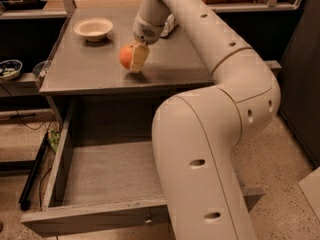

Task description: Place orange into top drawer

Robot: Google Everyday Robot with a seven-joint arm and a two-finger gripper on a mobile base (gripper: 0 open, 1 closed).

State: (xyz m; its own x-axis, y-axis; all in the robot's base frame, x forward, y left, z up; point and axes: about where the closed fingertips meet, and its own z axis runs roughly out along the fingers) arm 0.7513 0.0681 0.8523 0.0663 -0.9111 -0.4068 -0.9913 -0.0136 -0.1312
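Far left, a small patterned bowl (9, 68) sits on a low shelf beside the table (80, 79). Up on the grey tabletop, a cream bowl (93, 28) stands near the back left corner. Below the tabletop the top drawer (105, 171) is pulled wide open, its wooden floor bare to the camera and its little round knob (148, 217) showing on the front panel at the bottom of the view. Moving right along the tabletop, here is the orange (125, 56), near the middle of the surface, well apart from the cream bowl and above the open drawer, not in it. The gripper (134, 60) is right down at the orange, touching its right side, but whether it is actually clamped on the fruit I cannot tell from here. From there the thick white arm (220, 134) sweeps up, right and back down across the foreground, hiding the drawer's right end.
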